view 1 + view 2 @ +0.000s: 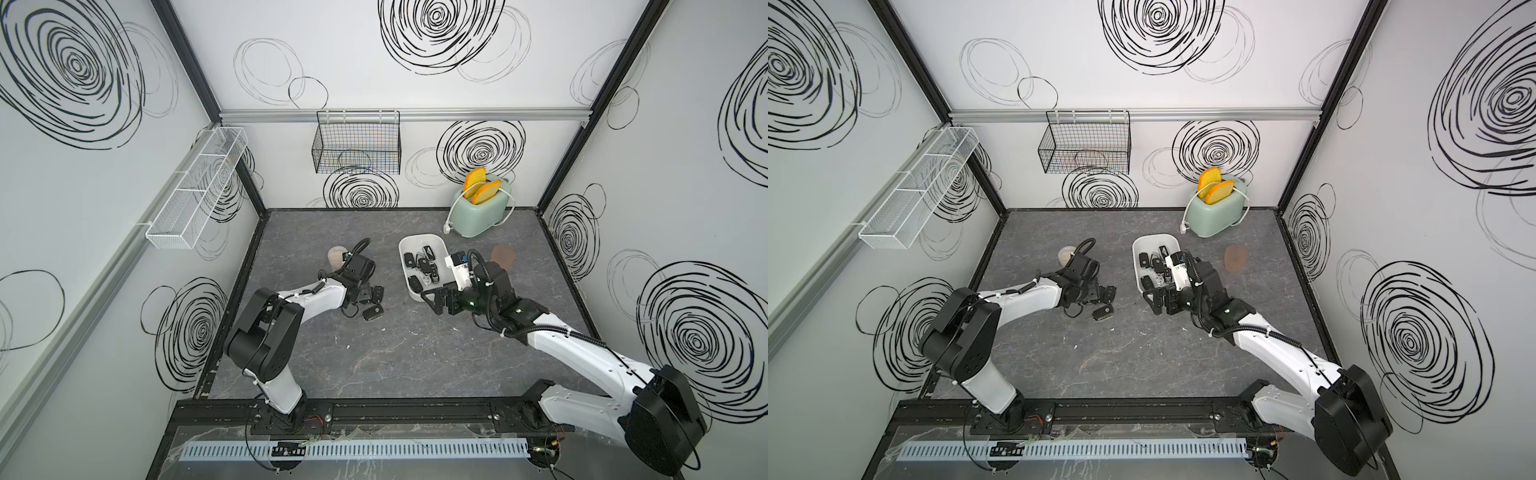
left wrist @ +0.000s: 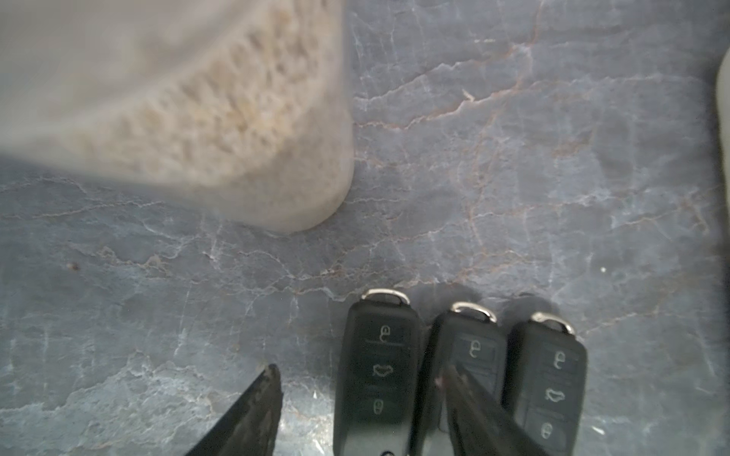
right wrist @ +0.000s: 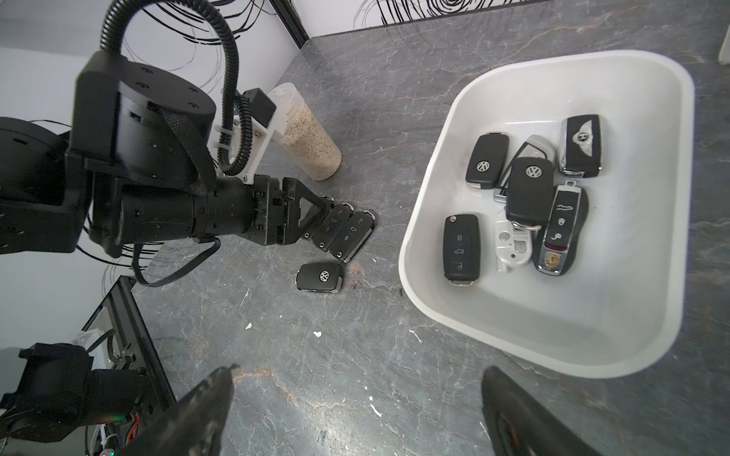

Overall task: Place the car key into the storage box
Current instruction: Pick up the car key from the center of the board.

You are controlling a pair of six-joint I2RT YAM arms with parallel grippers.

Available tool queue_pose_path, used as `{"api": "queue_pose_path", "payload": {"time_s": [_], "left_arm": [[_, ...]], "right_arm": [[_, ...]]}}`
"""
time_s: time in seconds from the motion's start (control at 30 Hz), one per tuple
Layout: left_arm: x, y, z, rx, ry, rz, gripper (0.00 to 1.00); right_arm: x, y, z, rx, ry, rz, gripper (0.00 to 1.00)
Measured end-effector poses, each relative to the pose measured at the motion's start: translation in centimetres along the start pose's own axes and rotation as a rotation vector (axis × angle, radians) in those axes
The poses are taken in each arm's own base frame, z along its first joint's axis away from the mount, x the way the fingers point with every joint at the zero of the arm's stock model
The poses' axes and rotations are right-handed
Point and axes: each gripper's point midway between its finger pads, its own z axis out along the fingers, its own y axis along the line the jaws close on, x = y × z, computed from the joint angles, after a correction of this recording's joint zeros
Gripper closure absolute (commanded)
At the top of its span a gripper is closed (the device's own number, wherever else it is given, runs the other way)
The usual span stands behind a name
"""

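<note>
Guessing the light, slick car key [image 2: 379, 355] on the table [image 2: 513, 158], apart from the storage box [image 3: 553, 355], wants a pinch across its long edges; left gripper [image 2: 359, 371] straddles it with fingers not closed, right gripper [image 3: 359, 371] gapes empty.

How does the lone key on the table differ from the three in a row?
The lone key lies logo up; the three keys lie buttons up, side by side. The left tool is at the three keys, not the lone key. All black, outside the storage box.
</note>
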Motion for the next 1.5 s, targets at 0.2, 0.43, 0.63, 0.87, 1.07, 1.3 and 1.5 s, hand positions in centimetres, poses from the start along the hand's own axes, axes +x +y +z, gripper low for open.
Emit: {"api": "queue_pose_path", "payload": {"time_s": [0.2, 0.43, 0.63, 0.87, 1.07, 1.3, 1.5], "left_arm": [[0.4, 0.4, 0.8, -0.011, 0.018, -0.001, 0.32], [0.8, 0.4, 0.9, -0.006, 0.028, 0.006, 0.36], [2.1, 1.1, 1.2, -0.022, 0.057, 0.022, 0.4], [2.6, 1.5, 1.1, -0.022, 0.058, 0.026, 0.41], [2.4, 1.3, 1.1, -0.008, 0.056, 0.03, 0.55], [2.3, 1.0, 1.2, 0.01, 0.055, 0.036, 0.7], [2.4, 0.7, 0.8, 0.031, 0.066, 0.039, 0.7]], "right_arm": [[0.0, -0.1, 0.0, 0.006, -0.003, 0.0, 0.01], [-0.2, -0.3, 0.0, 0.019, -0.009, 0.0, 0.01], [-0.1, -0.4, 0.1, 0.021, -0.005, 0.002, 0.01], [-0.1, -0.5, 0.1, 0.026, -0.007, 0.005, 0.01], [-0.1, -0.5, 0.1, 0.028, -0.008, 0.005, 0.01], [-0.1, -0.6, 0.1, 0.031, -0.009, 0.005, 0.01], [-0.2, -0.6, 0.1, 0.033, -0.01, 0.005, 0.01]]}}
